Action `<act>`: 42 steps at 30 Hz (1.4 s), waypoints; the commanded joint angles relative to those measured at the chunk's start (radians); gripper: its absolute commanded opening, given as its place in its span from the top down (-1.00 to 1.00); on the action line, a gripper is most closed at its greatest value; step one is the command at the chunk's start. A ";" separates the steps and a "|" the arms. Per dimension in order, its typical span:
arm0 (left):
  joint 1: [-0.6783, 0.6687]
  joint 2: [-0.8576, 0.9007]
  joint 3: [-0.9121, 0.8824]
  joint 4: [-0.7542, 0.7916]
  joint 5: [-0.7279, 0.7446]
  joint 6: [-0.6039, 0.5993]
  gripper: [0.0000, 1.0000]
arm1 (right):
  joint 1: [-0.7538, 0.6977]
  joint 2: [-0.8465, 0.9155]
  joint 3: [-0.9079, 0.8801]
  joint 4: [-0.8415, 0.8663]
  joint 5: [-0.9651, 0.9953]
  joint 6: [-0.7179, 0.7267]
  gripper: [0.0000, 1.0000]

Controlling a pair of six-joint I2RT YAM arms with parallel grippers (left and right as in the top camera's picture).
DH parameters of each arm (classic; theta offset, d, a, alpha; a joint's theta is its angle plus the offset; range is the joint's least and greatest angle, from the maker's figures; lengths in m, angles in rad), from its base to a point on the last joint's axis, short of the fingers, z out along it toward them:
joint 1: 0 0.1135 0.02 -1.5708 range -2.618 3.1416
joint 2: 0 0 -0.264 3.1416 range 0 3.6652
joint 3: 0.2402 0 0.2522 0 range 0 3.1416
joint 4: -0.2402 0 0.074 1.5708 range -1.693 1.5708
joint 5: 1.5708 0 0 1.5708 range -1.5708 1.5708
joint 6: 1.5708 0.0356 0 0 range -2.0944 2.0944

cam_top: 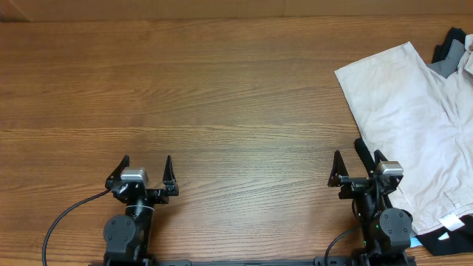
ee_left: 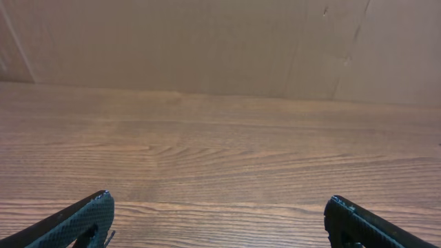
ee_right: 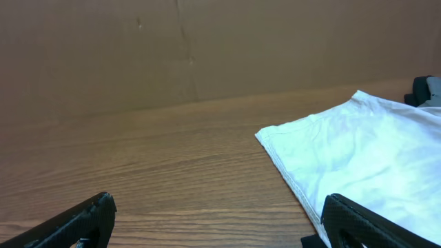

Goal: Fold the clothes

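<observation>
The clothes, light beige shorts (cam_top: 414, 125), lie spread flat at the right edge of the wooden table (cam_top: 222, 89), with a small white tag (cam_top: 451, 222) at their near corner. In the right wrist view the shorts (ee_right: 358, 151) fill the right side, their hemmed edge running toward my right finger. My right gripper (cam_top: 355, 163) stands open at the shorts' near left edge, its right finger (ee_right: 358, 220) just over the cloth. My left gripper (cam_top: 145, 167) is open over bare wood at the front left, nothing between its fingers (ee_left: 83, 220).
A grey and black garment (cam_top: 448, 53) pokes out from under the shorts at the far right. More dark cloth (cam_top: 451, 242) lies at the near right corner. A brown board wall (ee_left: 207, 41) stands behind the table.
</observation>
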 commanded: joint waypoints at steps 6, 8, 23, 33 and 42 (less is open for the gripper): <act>0.010 -0.011 -0.004 0.004 0.008 0.018 -1.00 | 0.005 -0.012 0.004 0.013 -0.016 -0.003 -1.00; 0.010 -0.011 -0.004 0.004 0.009 0.017 -0.99 | 0.005 -0.012 0.004 0.020 -0.058 -0.003 -1.00; 0.010 0.087 0.246 -0.231 0.005 -0.124 -1.00 | 0.003 0.257 0.235 0.016 0.073 0.019 -1.00; 0.010 0.578 0.591 -0.433 -0.003 -0.121 -0.99 | -0.001 0.969 0.724 -0.110 0.077 0.017 -1.00; 0.010 1.051 0.932 -0.625 0.116 -0.107 -1.00 | -0.063 1.574 1.104 -0.080 0.068 -0.067 -1.00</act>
